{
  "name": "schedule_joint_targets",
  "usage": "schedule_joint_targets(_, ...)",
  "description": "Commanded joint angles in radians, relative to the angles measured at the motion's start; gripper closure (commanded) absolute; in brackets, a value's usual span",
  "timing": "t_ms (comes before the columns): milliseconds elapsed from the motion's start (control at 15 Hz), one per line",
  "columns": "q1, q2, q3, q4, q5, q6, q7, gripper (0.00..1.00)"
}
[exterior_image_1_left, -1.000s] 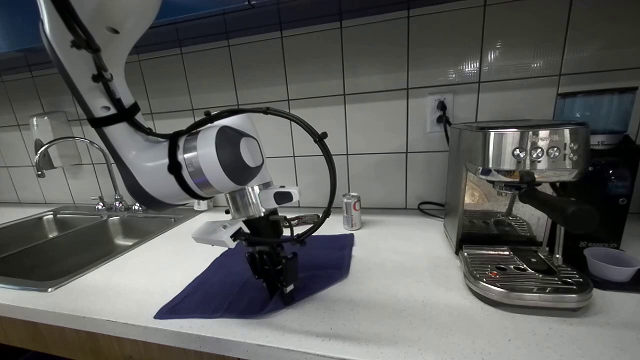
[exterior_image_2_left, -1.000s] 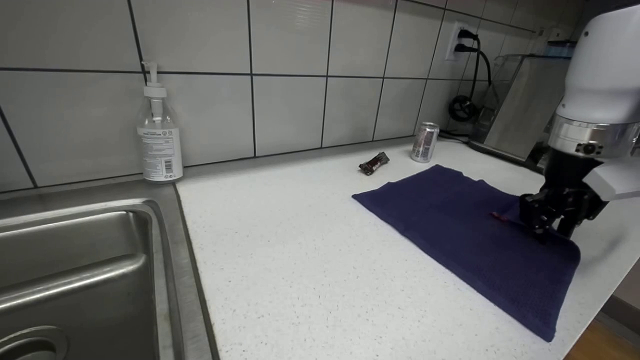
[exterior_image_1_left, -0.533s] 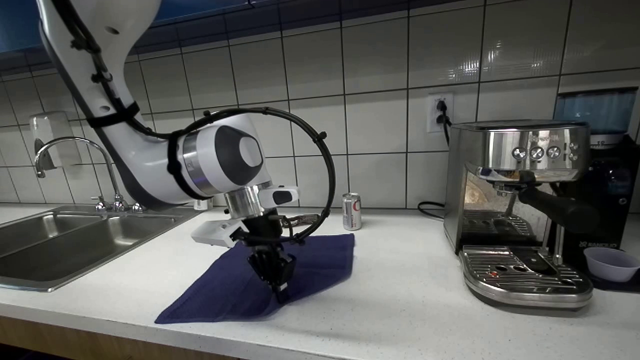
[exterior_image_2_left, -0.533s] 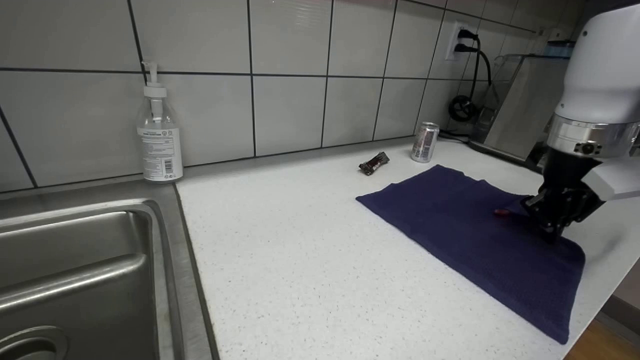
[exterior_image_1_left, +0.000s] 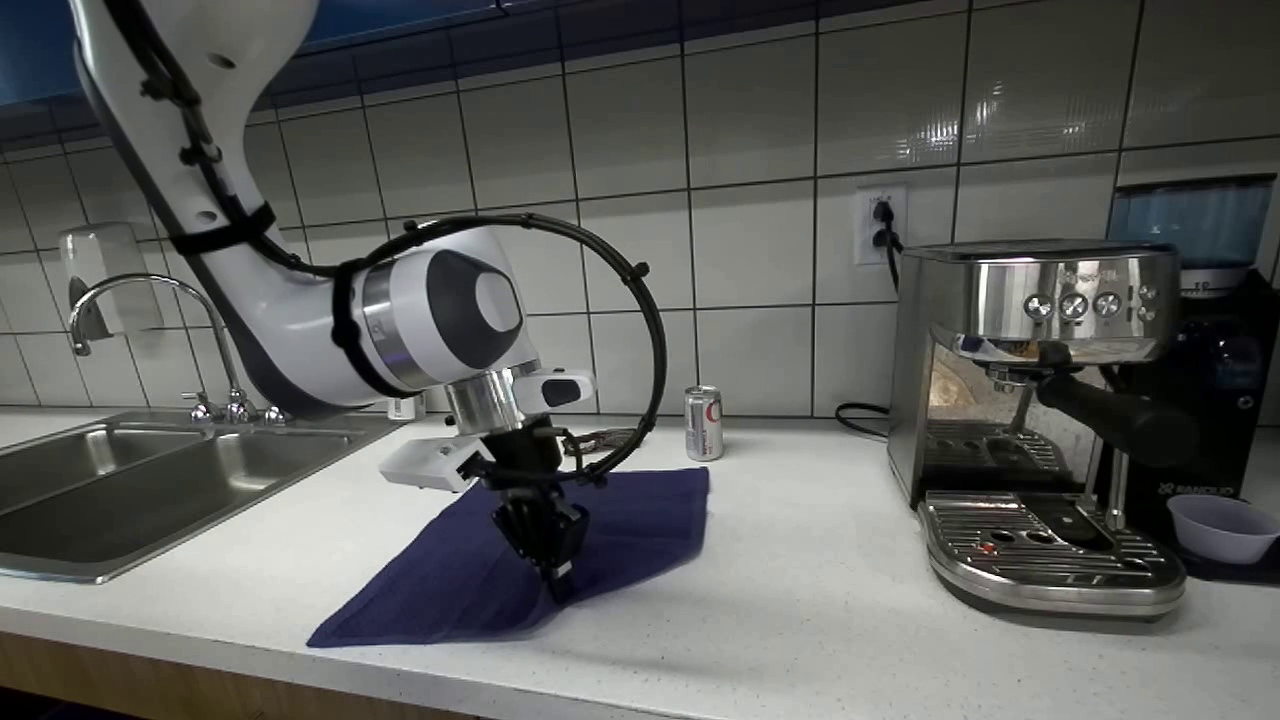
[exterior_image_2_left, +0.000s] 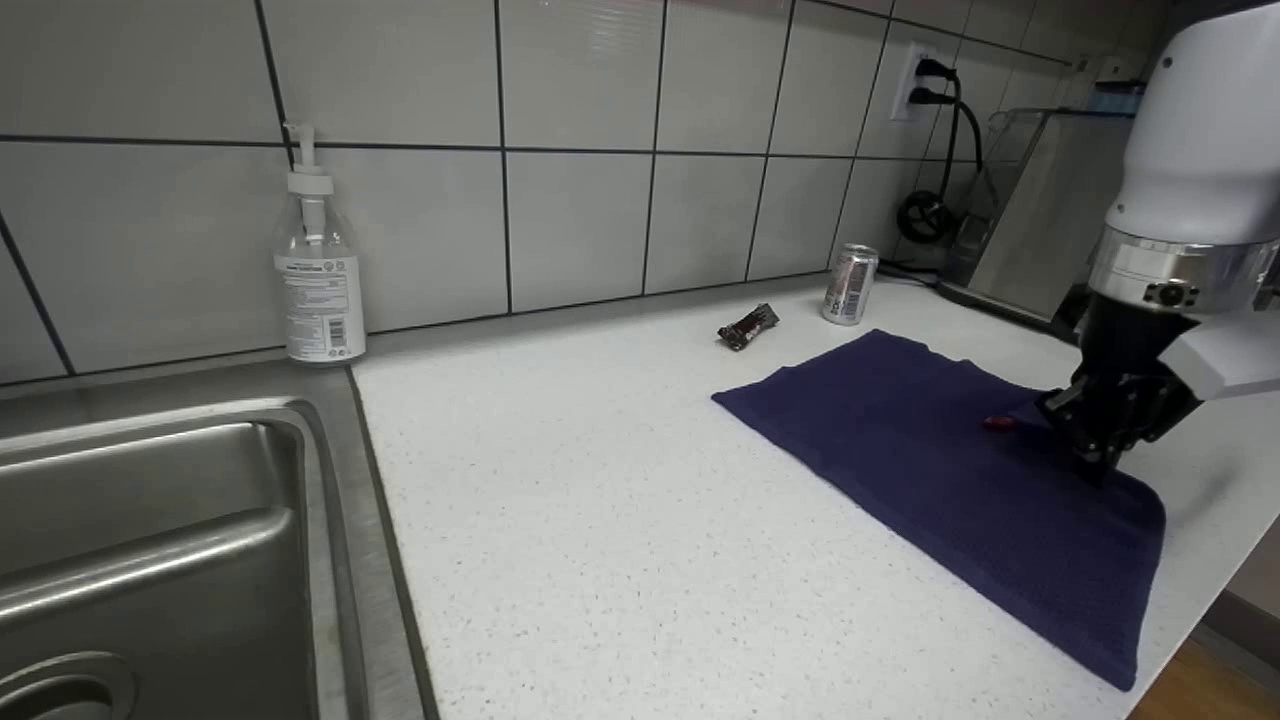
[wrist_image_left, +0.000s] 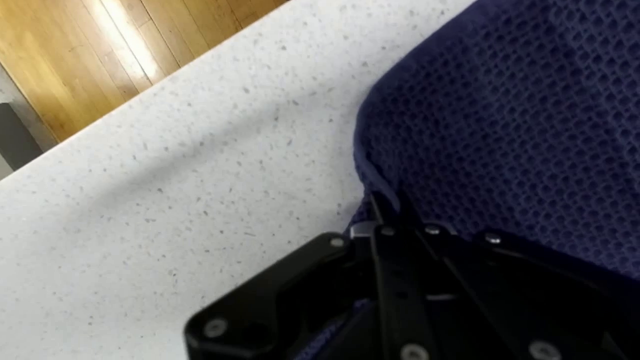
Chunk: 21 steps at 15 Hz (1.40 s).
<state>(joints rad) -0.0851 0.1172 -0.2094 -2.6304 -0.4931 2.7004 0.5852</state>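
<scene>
A dark blue towel (exterior_image_1_left: 640, 525) lies on the white counter, seen in both exterior views. My gripper (exterior_image_1_left: 558, 590) points down at the towel's border near the front of the counter. In the wrist view the gripper (wrist_image_left: 392, 207) is shut, with a pinched fold of the towel (wrist_image_left: 500, 125) running in between its fingertips. Around that grip the fabric bunches up, while the rest stays spread out. On the towel, beside the gripper in an exterior view, shows a small red thing (exterior_image_2_left: 998, 423), partly under a raised fold; what it is I cannot tell.
Behind the towel stand a silver can (exterior_image_2_left: 851, 285) and a dark wrapped bar (exterior_image_2_left: 748, 327). A steel espresso machine (exterior_image_1_left: 1040, 300) and a pale bowl (exterior_image_1_left: 1222, 530) are off to one side. Toward the other end are a sink (exterior_image_1_left: 210, 470) and a pump bottle (exterior_image_2_left: 322, 300).
The fingers, apart a second ago, have come together on the towel's edge. The towel's near corners shifted slightly, and the gripper has since moved a little sideways. More of the red thing shows.
</scene>
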Motion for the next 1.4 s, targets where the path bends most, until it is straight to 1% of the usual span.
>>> schedule_joint_targets(0,0.018,-0.032,-0.009,-0.002,-0.018,0.001,0.028,0.99)
schedule_joint_targets(667,0.024,-0.086,0.017,-0.004,-0.019,0.003,0.026,0.99)
schedule_joint_targets(1333,0.038,-0.105,0.071,0.0,-0.022,0.008,0.032,0.99)
